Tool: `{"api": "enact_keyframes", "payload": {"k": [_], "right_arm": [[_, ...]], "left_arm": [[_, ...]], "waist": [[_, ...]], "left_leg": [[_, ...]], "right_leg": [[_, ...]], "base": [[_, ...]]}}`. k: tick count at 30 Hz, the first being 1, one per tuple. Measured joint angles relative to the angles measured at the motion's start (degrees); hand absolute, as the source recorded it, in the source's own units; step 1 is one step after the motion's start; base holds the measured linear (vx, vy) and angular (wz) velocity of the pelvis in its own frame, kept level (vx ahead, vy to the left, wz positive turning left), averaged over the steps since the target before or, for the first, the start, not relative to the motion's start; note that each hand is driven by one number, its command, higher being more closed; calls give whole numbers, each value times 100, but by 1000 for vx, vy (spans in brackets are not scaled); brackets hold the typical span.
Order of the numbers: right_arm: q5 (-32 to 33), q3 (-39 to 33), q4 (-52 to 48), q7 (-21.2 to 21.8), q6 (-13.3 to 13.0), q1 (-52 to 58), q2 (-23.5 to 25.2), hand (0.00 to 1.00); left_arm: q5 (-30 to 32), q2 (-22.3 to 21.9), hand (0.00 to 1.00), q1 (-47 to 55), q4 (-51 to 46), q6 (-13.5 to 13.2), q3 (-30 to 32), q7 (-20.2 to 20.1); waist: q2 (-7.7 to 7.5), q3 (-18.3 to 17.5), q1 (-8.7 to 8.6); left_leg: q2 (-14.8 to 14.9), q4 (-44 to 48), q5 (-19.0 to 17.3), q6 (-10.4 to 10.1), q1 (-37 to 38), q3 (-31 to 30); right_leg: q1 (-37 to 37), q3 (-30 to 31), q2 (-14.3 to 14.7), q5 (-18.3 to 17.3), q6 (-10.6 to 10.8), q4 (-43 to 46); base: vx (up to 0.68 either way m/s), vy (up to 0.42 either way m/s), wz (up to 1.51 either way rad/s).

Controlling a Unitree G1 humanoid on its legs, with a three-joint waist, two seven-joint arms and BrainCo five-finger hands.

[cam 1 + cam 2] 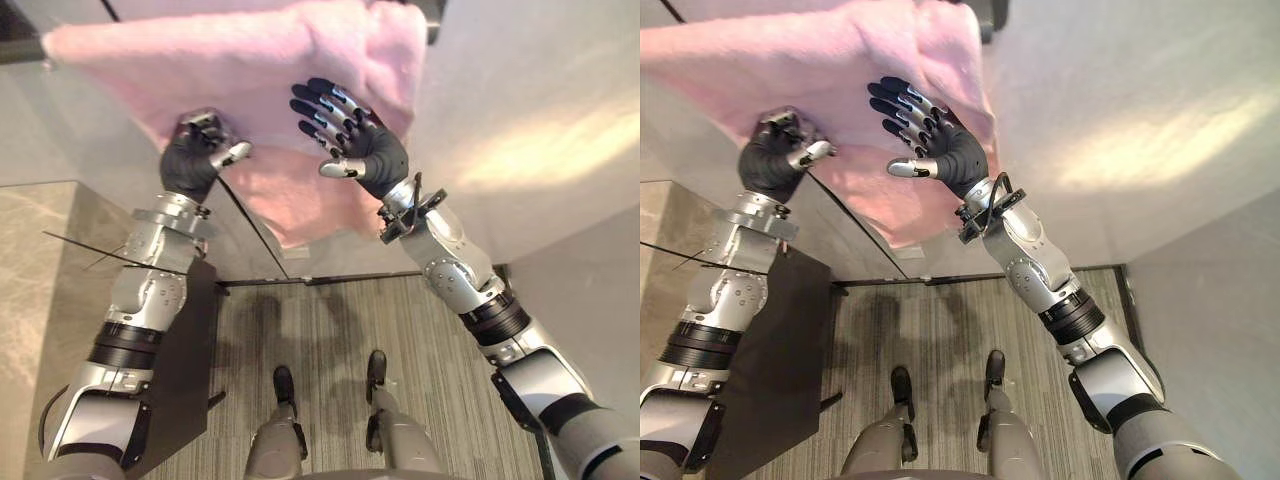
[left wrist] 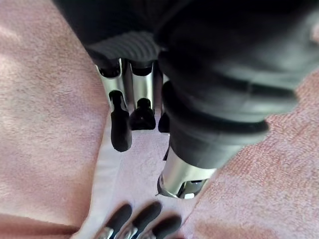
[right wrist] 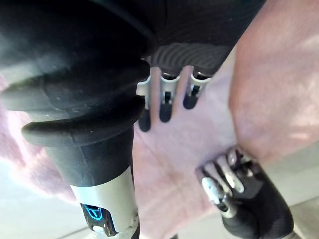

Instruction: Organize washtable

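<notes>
A pink towel (image 1: 250, 60) hangs rumpled from a rail on the pale wall. My left hand (image 1: 195, 155) rests on the towel's left part, fingers open against the cloth at a fold; the right wrist view shows the left hand (image 3: 249, 199) open at the towel's edge. My right hand (image 1: 365, 150) is held in front of the towel's middle, open, with fingers (image 3: 166, 107) straight and spread and the thumb out to the side. In the left wrist view the open fingers (image 2: 121, 129) point toward the towel (image 2: 45, 124).
A dark object (image 1: 432, 20) sits at the towel's upper right corner. A dark panel (image 1: 185, 350) stands below my left arm beside a grey stone surface (image 1: 40, 280). Striped floor (image 1: 330, 330) lies at the foot of the wall.
</notes>
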Motion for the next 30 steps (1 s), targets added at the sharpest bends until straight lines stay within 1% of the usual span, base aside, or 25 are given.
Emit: {"api": "enact_keyframes", "payload": {"k": [4,7,9,10,13,14,17,18,22,24,25,26,27,29,30], "right_arm": [[97,-300,7,0,-5,421,202,0],[166,-532,7,-13,-8,839,213,0],[164,-663,7,-23,-9,1040,230,0],[164,-782,7,-31,-25,1145,255,0],[161,-990,7,-125,-43,1352,272,0],[158,-1108,7,-151,-48,1495,294,0],[141,-1324,7,-240,-50,1847,393,0],[125,-1422,7,-250,-50,1925,398,0],[-105,-2038,-16,-287,-50,2319,520,0],[-248,-2392,-97,-388,-53,2542,523,0],[-310,-2689,-175,-438,-53,2714,532,0],[-340,-2841,-233,-479,-54,2809,532,0],[-440,-3104,-318,-536,-61,2929,531,0],[-587,-3429,-345,-648,-67,2980,525,0],[-767,-4081,-536,-910,-173,3188,459,0]], "left_arm": [[49,-32,0,142,396,-4,486,5],[99,-143,0,227,848,24,639,39],[101,-223,0,394,1090,67,836,96],[101,-234,0,466,1209,104,879,171],[102,-303,0,622,1299,131,1089,284],[103,-399,0,708,1302,130,1272,311],[105,-551,0,1065,1333,123,1857,483],[109,-595,0,1122,1334,116,2023,534],[154,-749,0,1424,1322,96,2655,560],[164,-886,0,1542,1271,85,2948,585],[188,-1027,0,1640,1164,79,3168,656],[232,-1099,0,1714,1084,59,3292,673],[280,-1165,0,1890,942,15,3523,678],[346,-1203,0,2113,828,2,3647,652],[389,-1510,0,2147,691,-30,4061,830]], "waist": [[-102,47,-18],[-107,49,-48],[-128,60,-152],[-143,63,-175],[-180,65,-172],[-187,64,-170],[-190,63,-148],[-191,63,-140],[-189,63,-118],[-188,62,-99],[-173,57,-99],[-162,53,-104],[-161,53,-100],[-130,38,-106],[260,-205,-139]], "left_leg": [[121,-36,63,-101,75,221],[182,-38,83,-132,101,240],[207,-38,86,-137,101,225],[214,-37,89,-140,106,227],[217,-36,89,-140,107,217],[217,-35,88,-139,117,195],[235,-1,98,-120,218,132],[238,0,88,-125,225,114],[239,5,40,-127,320,18],[229,5,16,-115,373,-39],[212,3,-1,-89,391,-103],[210,2,-10,-77,395,-117],[211,1,-32,-82,411,-133],[216,0,-38,-90,432,-159],[232,-6,-13,-78,574,-326]], "right_leg": [[-53,23,86,-3,1,20],[-59,12,144,-4,3,21],[-60,-58,154,-3,3,22],[-60,-70,157,-1,4,22],[-54,-108,152,23,27,22],[-22,-189,138,87,53,22],[101,-262,146,139,-38,21],[121,-290,145,139,-38,21],[276,-373,135,135,-40,19],[361,-397,121,104,-48,12],[417,-511,96,33,-48,15],[443,-543,90,-14,-13,7],[475,-552,88,-54,-26,-3],[517,-614,86,-78,-47,-3],[773,-803,78,-181,-35,2]], "base": [[-87,-23,-32],[-64,-9,-16],[-44,11,-4],[0,0,0],[-15,41,3],[24,64,15],[41,58,9],[48,72,12],[29,82,11],[10,90,15],[-2,66,22],[-7,58,24],[-4,50,16],[30,65,23],[77,78,38]]}}
